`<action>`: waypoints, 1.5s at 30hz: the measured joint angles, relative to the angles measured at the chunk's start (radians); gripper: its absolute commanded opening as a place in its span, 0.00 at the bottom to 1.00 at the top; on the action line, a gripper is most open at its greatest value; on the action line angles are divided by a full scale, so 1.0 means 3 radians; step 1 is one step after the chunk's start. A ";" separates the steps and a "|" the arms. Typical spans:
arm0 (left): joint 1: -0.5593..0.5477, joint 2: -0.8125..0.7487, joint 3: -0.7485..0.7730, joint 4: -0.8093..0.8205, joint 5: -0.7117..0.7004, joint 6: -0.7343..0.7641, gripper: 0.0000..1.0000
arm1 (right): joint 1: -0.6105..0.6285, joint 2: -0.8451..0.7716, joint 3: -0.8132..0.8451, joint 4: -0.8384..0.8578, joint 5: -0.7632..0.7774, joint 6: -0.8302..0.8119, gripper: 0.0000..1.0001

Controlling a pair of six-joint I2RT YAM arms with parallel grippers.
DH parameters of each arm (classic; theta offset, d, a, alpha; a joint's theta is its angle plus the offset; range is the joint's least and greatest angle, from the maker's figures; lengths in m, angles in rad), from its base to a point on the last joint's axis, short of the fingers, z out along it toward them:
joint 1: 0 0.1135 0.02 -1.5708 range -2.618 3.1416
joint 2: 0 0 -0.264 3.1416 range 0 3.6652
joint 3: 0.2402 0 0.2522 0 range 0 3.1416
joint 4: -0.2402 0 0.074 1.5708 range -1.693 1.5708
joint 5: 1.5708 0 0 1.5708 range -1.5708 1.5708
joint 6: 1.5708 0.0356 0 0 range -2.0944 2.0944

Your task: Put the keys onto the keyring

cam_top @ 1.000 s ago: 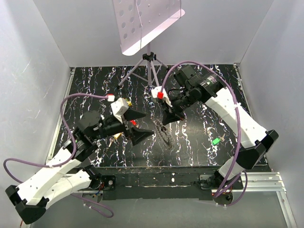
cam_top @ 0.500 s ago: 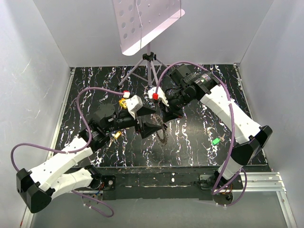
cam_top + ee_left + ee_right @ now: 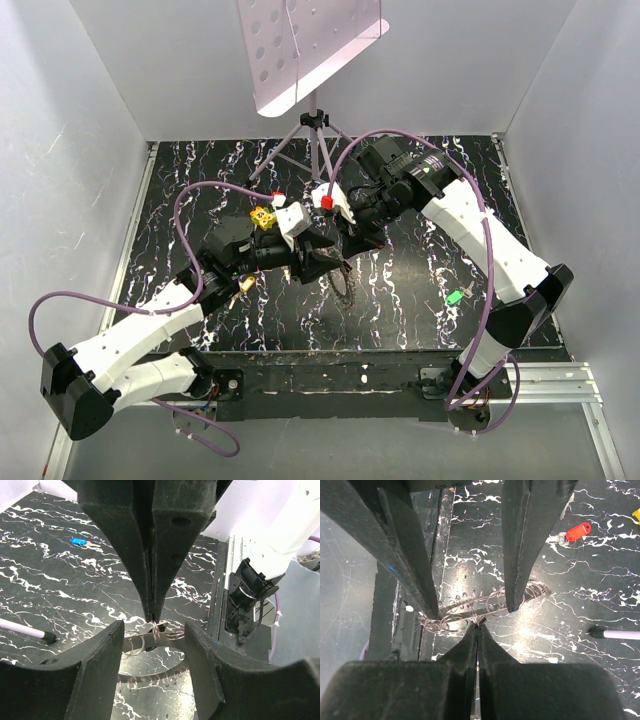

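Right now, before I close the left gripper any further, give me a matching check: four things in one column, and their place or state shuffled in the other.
Things:
1. right gripper
2. left gripper
3. green key
4. yellow block

Place or state:
A. open, one finger on each side of the keyring
B. beside the wrist of the left arm, on its far side
C. shut, pinching a wire loop of the keyring
D. lying loose toward the right side of the table

Pairs: 1-C, 2-A, 3-D, 4-B
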 measured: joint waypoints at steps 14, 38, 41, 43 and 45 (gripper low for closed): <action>-0.0001 0.0123 0.0000 -0.0028 0.0018 0.0024 0.24 | 0.0000 0.0000 0.0000 0.0000 -0.0025 0.0014 0.01; -0.0008 0.0148 -0.0004 -0.0067 0.0083 -0.0095 0.36 | -0.0003 0.0000 0.0000 -0.0013 -0.0093 0.0050 0.01; -0.0006 0.0092 -0.0036 -0.0004 0.0078 -0.0155 0.25 | -0.0003 0.0000 0.0000 -0.0013 -0.0100 0.0069 0.01; -0.0008 0.0071 -0.0039 0.0011 0.0079 -0.0174 0.23 | -0.0003 0.0000 0.0000 -0.0013 -0.0102 0.0078 0.01; -0.0008 0.0069 -0.0039 0.0020 0.0080 -0.0186 0.23 | -0.0003 0.0000 0.0000 -0.0013 -0.0103 0.0084 0.01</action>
